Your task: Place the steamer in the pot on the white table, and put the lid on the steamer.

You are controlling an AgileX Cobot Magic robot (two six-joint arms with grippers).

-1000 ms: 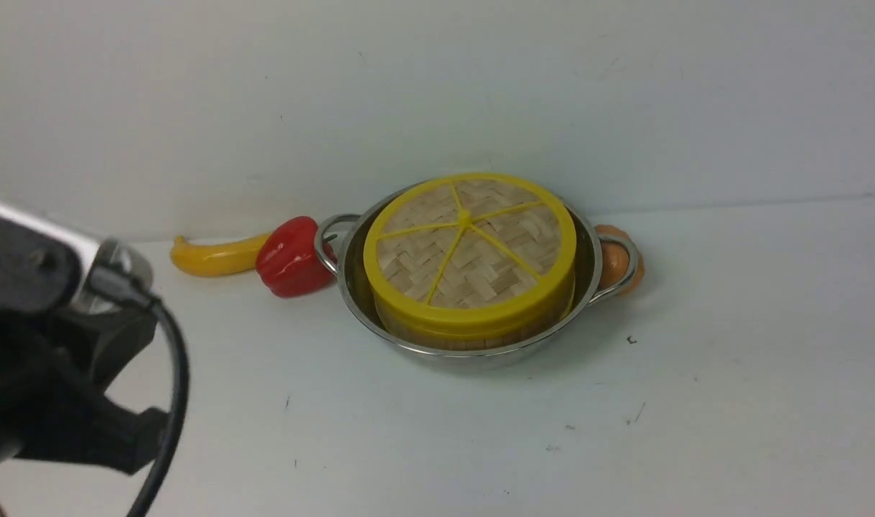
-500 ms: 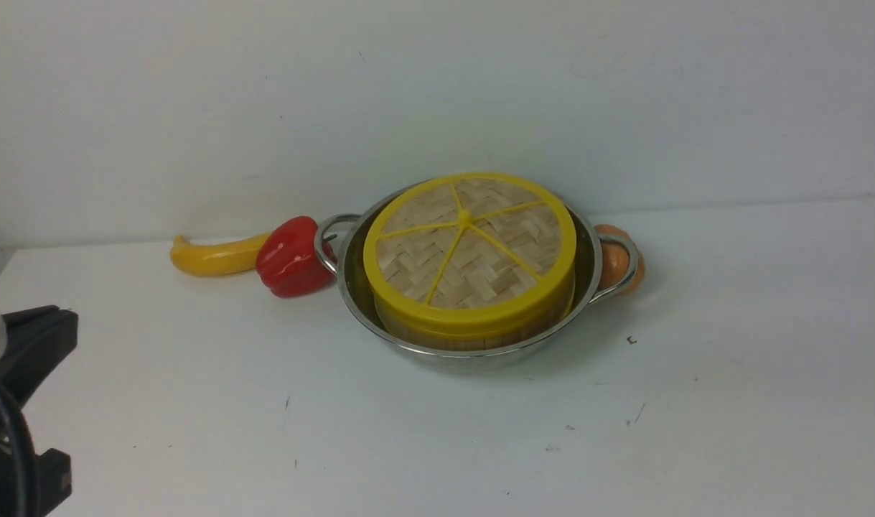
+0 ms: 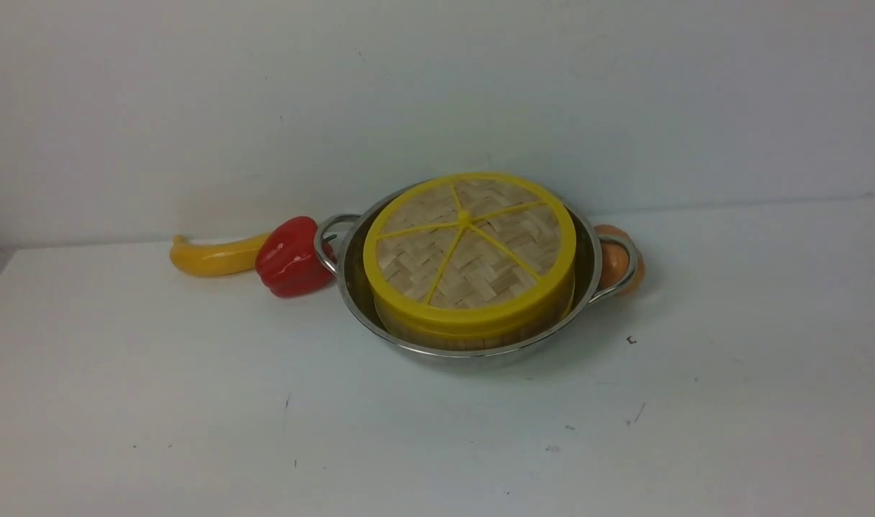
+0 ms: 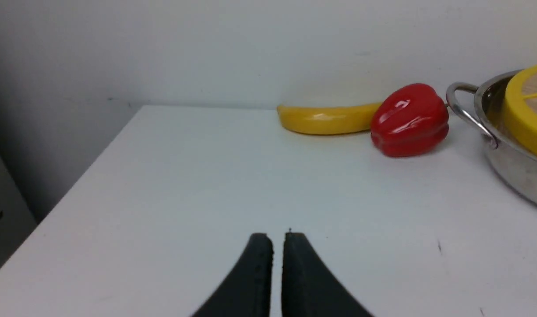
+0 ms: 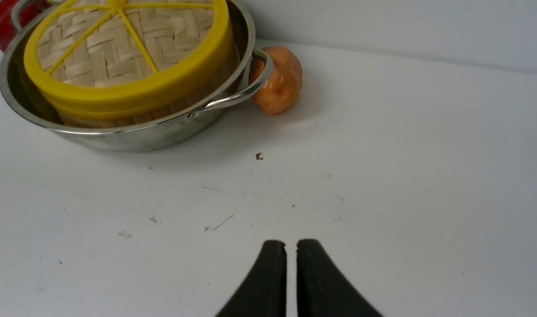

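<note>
The pot (image 3: 352,291) stands at the back middle of the white table (image 3: 437,431). Inside it sits the steamer (image 3: 473,336), of which only a strip of pale wall shows below the lid (image 3: 469,248). The lid lies flat on the steamer, its yellow spokes up. Neither arm shows in the front view. In the left wrist view my left gripper (image 4: 278,237) hovers over bare table well left of the pot (image 4: 510,163), its fingers all but together and empty. My right gripper (image 5: 291,244) hangs in front of the pot's (image 5: 131,136) right side, likewise nearly closed on nothing.
A red bell pepper (image 3: 290,257) touches the pot's left handle, with a yellow banana-like fruit (image 3: 214,257) beyond it. An orange potato-like lump (image 3: 620,262) sits behind the right handle. A wall rises just behind the table; the table's left edge (image 4: 74,176) drops off.
My left arm has pulled back out of the front view, down and to the left. The pot, steamer and lid have not moved.
</note>
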